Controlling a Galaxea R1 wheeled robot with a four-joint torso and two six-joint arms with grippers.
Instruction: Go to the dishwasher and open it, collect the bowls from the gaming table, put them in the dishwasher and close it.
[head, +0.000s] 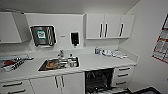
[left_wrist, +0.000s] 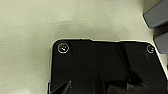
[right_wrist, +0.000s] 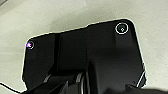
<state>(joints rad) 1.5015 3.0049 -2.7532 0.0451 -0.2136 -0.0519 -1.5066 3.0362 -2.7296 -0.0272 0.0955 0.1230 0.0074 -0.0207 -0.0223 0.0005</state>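
Since the built-in under-counter dishwasher (head: 98, 80) with its dark wire-racked interior stands open, we judge fetching, loading and closing remain; we cannot tell either end effector's opening.

White countertop (head: 95, 63), inset steel sink (head: 59, 63), dish rack (head: 11, 64) at left, small containers (head: 106, 52) at right

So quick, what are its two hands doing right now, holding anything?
Left gripper: cannot be told; its wrist camera looks down at pale speckled floor.
Right gripper: cannot be told either.
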